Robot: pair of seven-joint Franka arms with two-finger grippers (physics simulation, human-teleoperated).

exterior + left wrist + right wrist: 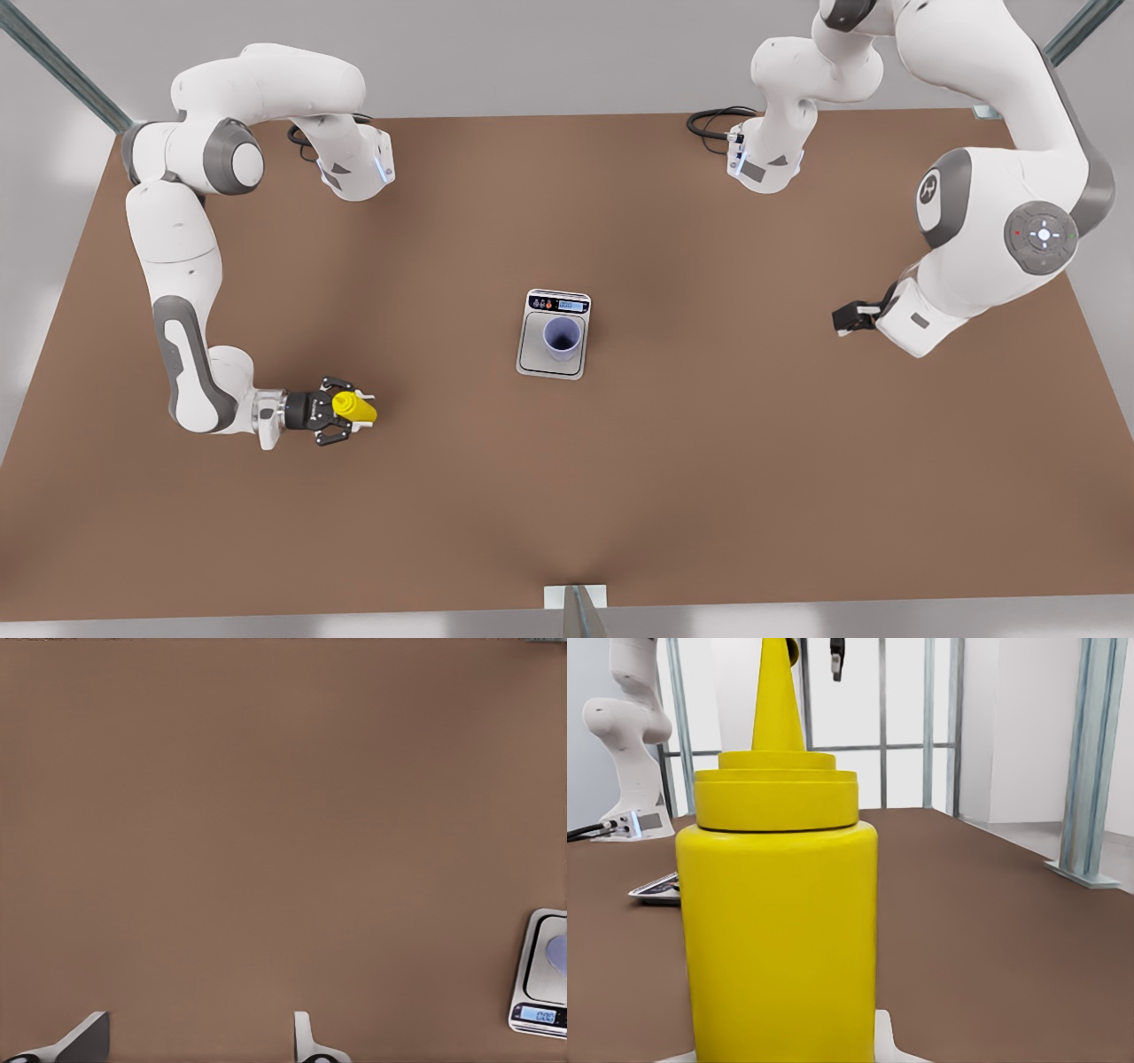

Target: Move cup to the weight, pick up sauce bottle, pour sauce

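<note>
The lavender cup (563, 337) stands upright on the steel plate of the weight (532, 354), a silver-grey scale at the table's middle. The yellow sauce bottle (354, 408) is at the front view's left, between the fingers of my right gripper (358, 410), which is shut on its body. In the right wrist view the sauce bottle (778, 930) looms close with its nozzle pointing up, and the weight (656, 890) lies beyond it. My left gripper (846, 317) waits at the front view's right, open, well apart from the weight (538, 983) and the cup (560, 952). No sauce drops are visible.
The brown table (709, 487) spreads wide around the scale. Both arm bases stand at the far edge, with black cables (713, 120) beside one. Metal frame posts (1090, 762) rise past the table's edge.
</note>
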